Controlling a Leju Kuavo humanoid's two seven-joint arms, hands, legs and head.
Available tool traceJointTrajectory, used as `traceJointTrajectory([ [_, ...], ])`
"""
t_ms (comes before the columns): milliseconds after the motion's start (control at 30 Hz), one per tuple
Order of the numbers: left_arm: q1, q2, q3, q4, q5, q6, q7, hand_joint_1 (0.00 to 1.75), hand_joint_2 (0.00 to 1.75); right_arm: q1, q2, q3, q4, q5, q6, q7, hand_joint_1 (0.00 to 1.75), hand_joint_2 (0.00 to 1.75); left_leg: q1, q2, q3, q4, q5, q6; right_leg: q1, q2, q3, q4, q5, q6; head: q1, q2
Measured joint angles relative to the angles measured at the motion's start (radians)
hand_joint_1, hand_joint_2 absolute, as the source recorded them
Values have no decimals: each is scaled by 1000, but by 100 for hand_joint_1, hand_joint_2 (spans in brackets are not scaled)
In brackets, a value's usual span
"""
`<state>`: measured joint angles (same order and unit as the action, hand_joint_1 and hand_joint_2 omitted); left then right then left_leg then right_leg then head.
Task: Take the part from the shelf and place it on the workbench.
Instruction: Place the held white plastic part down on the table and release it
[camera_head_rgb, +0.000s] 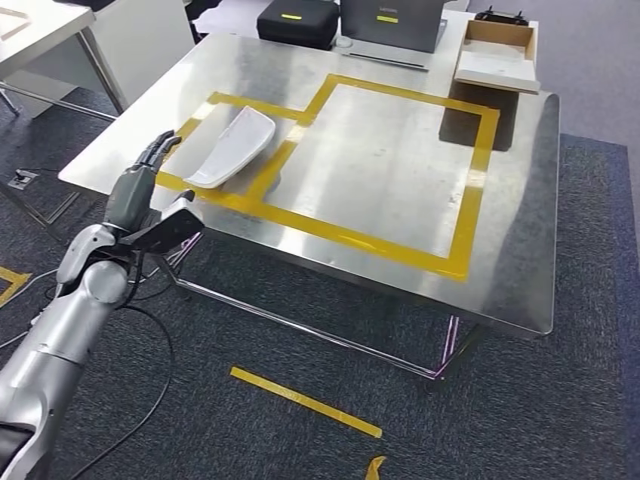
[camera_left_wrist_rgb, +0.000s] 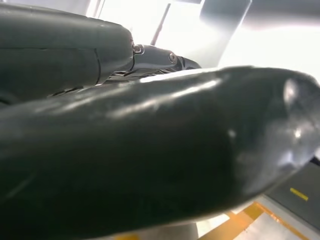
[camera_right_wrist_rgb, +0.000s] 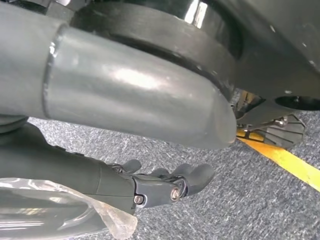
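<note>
Dark grey carpet (camera_head_rgb: 528, 400) with yellow tape strip (camera_head_rgb: 306, 401); steel-legged tables

Left hand (camera_left_wrist_rgb: 151, 150) blurred close-up.

It looked like a robotics lab or workshop: a steel workbench (camera_head_rgb: 392, 170) marked with yellow tape (camera_head_rgb: 468, 190) filled the frame's middle, equipment cases (camera_head_rgb: 298, 20) sat at top centre, and cables (camera_head_rgb: 151, 400) trailed over grey carpet (camera_head_rgb: 528, 400) at lower left.

At the far edge ahead of me sat a black zipped case (camera_head_rgb: 297, 22), a grey laptop (camera_head_rgb: 391, 22) and an open cardboard box (camera_head_rgb: 499, 55).
</note>
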<state>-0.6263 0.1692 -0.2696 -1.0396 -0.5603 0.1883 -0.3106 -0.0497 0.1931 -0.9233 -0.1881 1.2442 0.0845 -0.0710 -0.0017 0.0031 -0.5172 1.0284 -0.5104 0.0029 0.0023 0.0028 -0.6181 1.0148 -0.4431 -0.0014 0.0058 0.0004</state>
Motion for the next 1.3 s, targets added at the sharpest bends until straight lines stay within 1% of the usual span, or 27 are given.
traceJointTrajectory([
  [67, 58, 4, 20, -42, 16, 13, -9, 0, 0, 2, 0, -2, 0, -5, -1, -4, 0, 0, -7, 1, 9, -33, -1, 8, -4, 0, -8, 0, 15, 13, 0, 0],
  [100, 88, 5, 29, -60, 23, 17, -14, 0, 0, 4, 0, -5, 0, -7, -1, -4, 0, 0, -8, 3, 4, -37, 7, 13, -7, 1, -12, 2, 14, 19, -1, 0],
  [133, 116, 5, 36, -75, 28, 20, -17, 0, 0, 6, 0, -7, 0, -9, -1, -5, 0, 0, -9, 4, -3, -41, 18, 20, -8, 1, -21, 13, -3, 24, 0, 0],
  [200, 166, 4, 49, -105, 50, 22, -20, 0, 0, 9, 0, -13, 0, -14, -3, -6, 0, 0, -6, 7, -25, -45, 41, 33, -11, 1, -47, 83, -86, 31, 4, 0],
  [233, 197, 1, 60, -122, 70, 23, -23, 0, 0, 8, 0, -15, 0, -18, -5, -6, 0, 0, -7, 8, -38, -45, 51, 37, -11, 0, -62, 141, -139, 34, 7, 0],
  [267, 238, -3, 77, -141, 97, 27, -28, 0, 0, 7, 0, -19, 0, -23, -9, -7, 0, 0, -8, 10, -52, -45, 60, 38, -12, 0, -71, 201, -175, 36, 8, 0],
  [300, 289, -11, 97, -160, 125, 35, -35, 0, 0, 7, 0, -22, 0, -29, -13, -7, 0, 0, -9, 13, -65, -44, 69, 37, -12, -1, -71, 247, -187, 37, 8, 0],
  [333, 346, -22, 120, -177, 151, 47, -43, 0, 0, 8, 0, -27, 0, -35, -17, -7, 0, 0, -10, 16, -79, -44, 77, 36, -12, -1, -61, 271, -172, 38, 7, 0],
  [367, 403, -36, 142, -189, 170, 60, -50, 0, 0, 10, 0, -32, 0, -40, -21, -6, 0, 0, -10, 19, -92, -43, 85, 34, -12, -2, -38, 266, -138, 38, 7, 0],
  [400, 456, -52, 164, -195, 183, 72, -58, 0, 0, 12, 0, -37, 0, -45, -24, -6, 0, 0, -11, 20, -105, -41, 94, 32, -11, -1, 0, 231, -105, 36, 7, 0],
  [467, 530, -78, 195, -198, 194, 86, -70, 0, 0, 15, 0, -44, 0, -49, -26, -4, 0, 0, -11, 20, -123, -37, 107, 28, -10, 1, 86, 130, -82, 29, 8, 0],
  [500, 548, -85, 203, -198, 195, 88, -74, 0, 0, 15, 0, -45, 0, -50, -26, -4, 0, 0, -10, 20, -126, -36, 110, 27, -9, 2, 114, 93, -87, 26, 8, 0],
  [633, 565, -91, 211, -198, 196, 90, -79, 0, 0, 14, 0, -47, -1, -51, -28, -4, 0, 0, -12, 19, -130, -32, 113, 25, -7, 3, 161, 31, -111, 23, 8, 0],
  [700, 593, -104, 235, -198, 184, 101, -75, 0, 0, 13, 1, -52, -1, -51, -30, -3, 0, 0, -9, 13, -136, -22, 116, 11, -3, 0, 196, -36, -133, 11, 8, 0],
  [767, 632, -124, 268, -190, 161, 128, -63, 0, 0, 13, 2, -60, -1, -54, -37, -3, 0, 0, -1, 6, -154, 39, 64, -11, -4, -6, 202, -71, -133, -7, 4, 0],
  [800, 651, -135, 284, -179, 149, 148, -60, 0, 0, 15, 3, -64, -1, -55, -42, -4, 0, 0, 2, 4, -169, 98, 16, -20, -5, -8, 197, -72, -125, -13, 3, 0],
  [833, 663, -147, 302, -159, 149, 171, -66, 0, 0, 16, 4, -66, -1, -55, -47, -5, 0, 0, 5, 4, -183, 162, -23, -24, -5, -9, 193, -71, -121, -14, 2, 0],
  [867, 674, -163, 324, -130, 154, 199, -78, 0, 0, 17, 5, -67, -1, -54, -54, -5, 0, 0, 8, 4, -191, 214, -44, -28, -5, -9, 188, -70, -118, -14, 2, 0],
  [900, 682, -182, 353, -91, 165, 227, -96, 0, 0, 18, 7, -68, -1, -53, -62, -4, 0, 0, 11, 4, -187, 238, -45, -31, -6, -7, 183, -67, -116, -13, 2, 0],
  [933, 685, -202, 387, -43, 184, 252, -119, 0, 0, 18, 9, -68, -1, -53, -69, -2, 0, 0, 14, 4, -168, 223, -29, -32, -6, -4, 181, -64, -114, -12, 2, 0],
  [1000, 680, -237, 471, 76, 217, 291, -163, 0, 0, 16, 16, -72, -1, -58, -80, 2, 0, 0, 20, -15, -95, 111, 17, -31, -8, 5, 177, -56, -114, -5, 3, 0],
  [1067, 670, -256, 553, 218, 220, 330, -181, 0, 0, 10, 22, -78, -1, -65, -88, 11, 0, 0, 23, -44, -40, 18, 37, -25, -9, 18, 163, -48, -114, 7, 3, 0],
  [1100, 666, -261, 587, 293, 216, 343, -173, 0, 0, 8, 25, -81, -1, -68, -90, 20, 0, 0, 22, -50, -31, 3, 33, -20, -11, 27, 158, -46, -113, 14, 3, 0],
  [1167, 655, -269, 642, 432, 201, 352, -128, 0, 0, 5, 28, -89, -1, -72, -88, 41, 0, 0, 19, -35, -29, -9, 29, -9, -13, 43, 152, -44, -111, 29, 2, 0],
  [1200, 646, -272, 660, 491, 185, 352, -93, 0, 0, 5, 29, -92, -1, -74, -84, 47, 0, 0, 19, -26, -29, -16, 27, -2, -14, 41, 145, -37, -117, 35, 3, 0],
  [1233, 639, -275, 670, 542, 164, 352, -54, 0, 0, 4, 29, -95, -1, -76, -80, 49, 0, 0, 20, -18, -29, -24, 26, 5, -14, 34, 130, -15, -132, 40, 6, 0],
  [1300, 631, -279, 676, 625, 127, 349, 13, 0, 0, -1, 29, -100, -1, -80, -72, 49, 0, 0, 18, 0, -32, -30, 27, 15, -14, 15, 70, 92, -185, 44, 12, 0],
])
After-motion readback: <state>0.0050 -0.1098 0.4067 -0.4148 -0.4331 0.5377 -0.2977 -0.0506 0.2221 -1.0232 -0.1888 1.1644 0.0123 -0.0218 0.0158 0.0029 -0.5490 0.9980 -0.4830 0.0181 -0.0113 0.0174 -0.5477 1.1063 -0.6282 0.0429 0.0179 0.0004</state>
